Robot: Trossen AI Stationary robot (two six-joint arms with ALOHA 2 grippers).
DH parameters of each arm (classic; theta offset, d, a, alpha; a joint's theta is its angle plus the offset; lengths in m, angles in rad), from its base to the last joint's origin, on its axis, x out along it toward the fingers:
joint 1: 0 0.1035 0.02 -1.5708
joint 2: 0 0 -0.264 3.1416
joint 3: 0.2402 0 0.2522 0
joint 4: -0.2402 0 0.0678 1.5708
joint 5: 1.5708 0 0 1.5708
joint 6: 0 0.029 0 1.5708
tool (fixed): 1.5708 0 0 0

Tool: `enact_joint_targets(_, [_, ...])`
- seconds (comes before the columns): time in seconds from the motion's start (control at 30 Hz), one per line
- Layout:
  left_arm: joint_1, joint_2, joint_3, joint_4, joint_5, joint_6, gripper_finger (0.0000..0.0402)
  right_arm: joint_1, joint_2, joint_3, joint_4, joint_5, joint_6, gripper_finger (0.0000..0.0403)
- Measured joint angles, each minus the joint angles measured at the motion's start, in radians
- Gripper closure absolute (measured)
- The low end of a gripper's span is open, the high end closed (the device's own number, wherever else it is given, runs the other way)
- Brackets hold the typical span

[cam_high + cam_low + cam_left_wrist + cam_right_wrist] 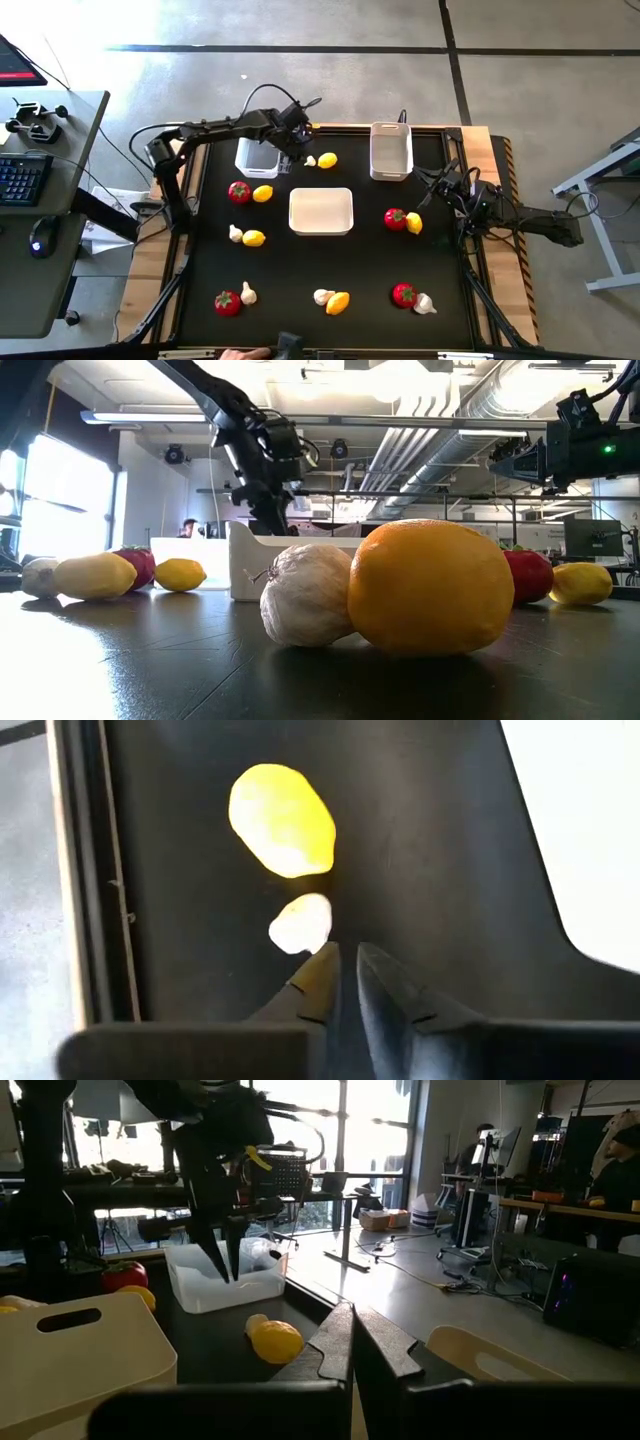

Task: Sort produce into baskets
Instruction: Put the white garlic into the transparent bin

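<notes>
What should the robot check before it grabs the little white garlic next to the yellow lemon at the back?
1. Left hand close to the garlic: ok, it sits right beside the garlic and lemon near the back left basket.
2. Left hand open enough to grab: not ok, its fingers are almost together in the left wrist view.
3. Left hand empty: ok, nothing shows between the fingers.
4. Garlic apart from the lemon: not ok, they touch or nearly touch, so the lemon might get bumped.
5. Right hand out of the way: ok, it waits at the table's right edge.
6. Middle basket free for dropping: ok, it looks empty from above.
</notes>
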Motion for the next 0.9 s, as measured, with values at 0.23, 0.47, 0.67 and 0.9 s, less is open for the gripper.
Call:
enact_joint_targets(0.23, [-0.045, 0.072, 0.000, 0.056, -0.092, 0.030, 0.0284, 0.000, 0.000, 0.000, 0.000, 0.000, 0.000, 0.0403])
enact_joint_targets(0.47, [-0.076, 0.142, 0.000, 0.195, -0.271, 0.132, 0.0219, 0.000, 0.000, 0.000, 0.000, 0.000, 0.000, 0.0403])
enact_joint_targets(0.67, [-0.072, 0.174, 0.000, 0.194, -0.341, 0.190, 0.0207, 0.000, 0.000, 0.000, 0.000, 0.000, 0.000, 0.0403])
enact_joint_targets(0.9, [-0.040, 0.184, 0.000, 0.188, -0.342, 0.189, 0.0206, 0.000, 0.000, 0.000, 0.000, 0.001, 0.000, 0.0403])
